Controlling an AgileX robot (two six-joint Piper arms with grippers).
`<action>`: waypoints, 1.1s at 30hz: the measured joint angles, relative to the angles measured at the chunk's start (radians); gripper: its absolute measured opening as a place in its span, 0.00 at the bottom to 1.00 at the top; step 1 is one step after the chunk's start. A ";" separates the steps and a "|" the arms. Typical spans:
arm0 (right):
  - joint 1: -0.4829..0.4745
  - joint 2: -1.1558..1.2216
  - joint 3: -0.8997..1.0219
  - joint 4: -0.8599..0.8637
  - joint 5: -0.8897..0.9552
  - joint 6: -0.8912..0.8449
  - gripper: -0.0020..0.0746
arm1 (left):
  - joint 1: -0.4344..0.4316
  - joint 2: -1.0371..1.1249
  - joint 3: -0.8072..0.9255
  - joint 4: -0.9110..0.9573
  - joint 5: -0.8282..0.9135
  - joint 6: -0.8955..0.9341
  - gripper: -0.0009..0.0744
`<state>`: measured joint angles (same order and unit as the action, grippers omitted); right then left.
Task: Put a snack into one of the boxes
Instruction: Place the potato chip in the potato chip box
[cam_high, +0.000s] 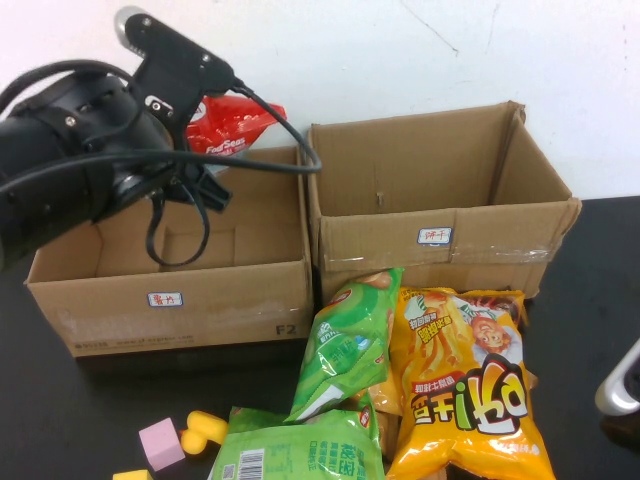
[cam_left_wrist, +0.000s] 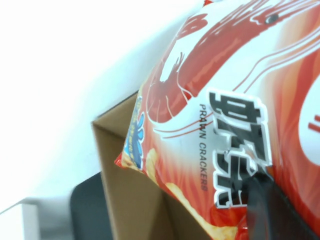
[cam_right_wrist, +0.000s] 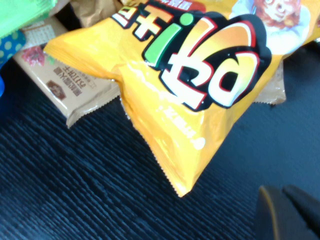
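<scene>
Over the left box: left end effector (cam_high: 200, 135) hangs above the rear of the left box (cam_high: 170, 300), clenched on the red prawn cracker bag (cam_high: 232, 128).
Snack position: bag sits at the box's back wall, upper part above the rim; the left wrist view shows the bag (cam_left_wrist: 235, 115) filling the right part of the frame, a dark finger (cam_left_wrist: 272, 210) pressed on its lower part, and a cardboard corner (cam_left_wrist: 125, 165) just beyond it.
Key relation: bag is in the grip, with the box opening directly below and toward the robot; its long axis looks tilted, roughly upright. A drop should call for little more than lowering and letting go, by my reading.
Nearer arm: left arm, already over the target; right arm well apart.
Right end effector: only a pale edge at the frame's right border in the high view (cam_high: 622, 385), low over the dark counter (cam_high: 600, 290), clenched and holding nothing that I can see; its wrist view shows dark finger tips (cam_right_wrist: 287, 212) beside the yellow snack bag (cam_right_wrist: 190, 85).
Left box contents: visible floor looks bare; part is hidden by the arm.
Right box (cam_high: 440, 215): visible inner walls bare, floor mostly hidden.
On the counter: yellow bag (cam_high: 465, 390), green bags (cam_high: 345, 345), pink block (cam_high: 160, 443), yellow pieces (cam_high: 205, 430).
Risk: bag may catch on the rear rim if released too far back.
</scene>
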<state>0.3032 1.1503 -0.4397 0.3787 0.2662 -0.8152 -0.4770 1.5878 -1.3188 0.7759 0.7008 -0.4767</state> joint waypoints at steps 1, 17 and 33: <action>0.000 0.000 0.000 0.002 0.003 0.000 0.02 | 0.011 0.007 0.000 -0.010 -0.020 -0.015 0.03; 0.000 0.000 0.000 0.026 0.016 0.000 0.02 | 0.179 0.065 0.000 -0.246 -0.105 -0.073 0.03; 0.000 0.000 0.000 0.028 0.025 0.000 0.02 | 0.179 0.133 0.000 -0.250 -0.138 -0.076 0.78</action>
<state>0.3032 1.1503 -0.4397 0.4065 0.2912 -0.8152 -0.2978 1.7210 -1.3188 0.5260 0.5624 -0.5524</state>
